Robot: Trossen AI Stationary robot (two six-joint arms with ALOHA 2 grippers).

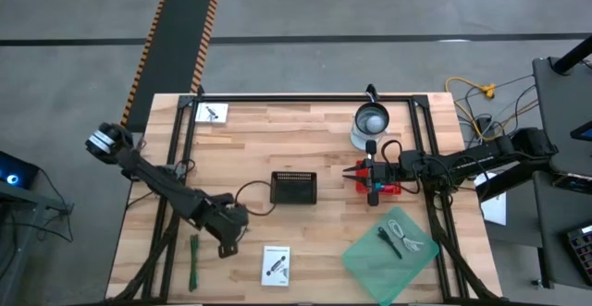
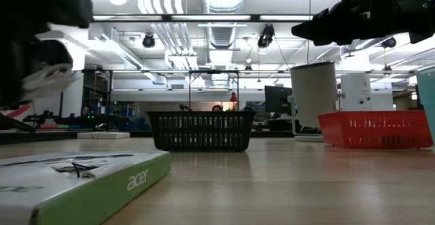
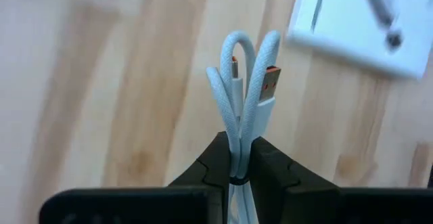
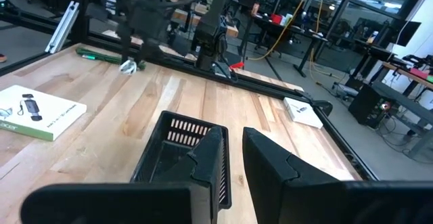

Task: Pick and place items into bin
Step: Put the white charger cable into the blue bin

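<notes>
Tabletop viewed from above and at table height. Nearest the front edge, on the wooden table (image 1: 305, 232), lie a white-and-green Acer box (image 1: 276, 264), flat at centre front, a long green strip tool (image 1: 194, 262) at the front left beside the frame rail, and a translucent green lid (image 1: 388, 250) at the front right, which carries a dark stick (image 1: 388, 241) and a loose white cable (image 1: 413, 241).

Just behind the strip tool, the left gripper (image 3: 238, 158) hangs above the front-left part of the table. Its jaws are closed on a folded white braided USB cable (image 3: 242, 82), whose loop and orange-tipped plug project past the fingertips; the cable is clear of the wood.

At the table's centre stands the black mesh basket (image 1: 294, 188), upright, with no contents visible from either the overhead or the table-height view.

To its right, the right gripper (image 4: 233, 149) hovers over a red basket (image 1: 387, 188) and points toward the black basket. A narrow gap separates its jaws, and nothing is seen between them.

Farther back on the right stands a pale cylindrical container (image 1: 371, 121) on a white base. A second white printed card (image 1: 213, 113) lies in the far left corner.
</notes>
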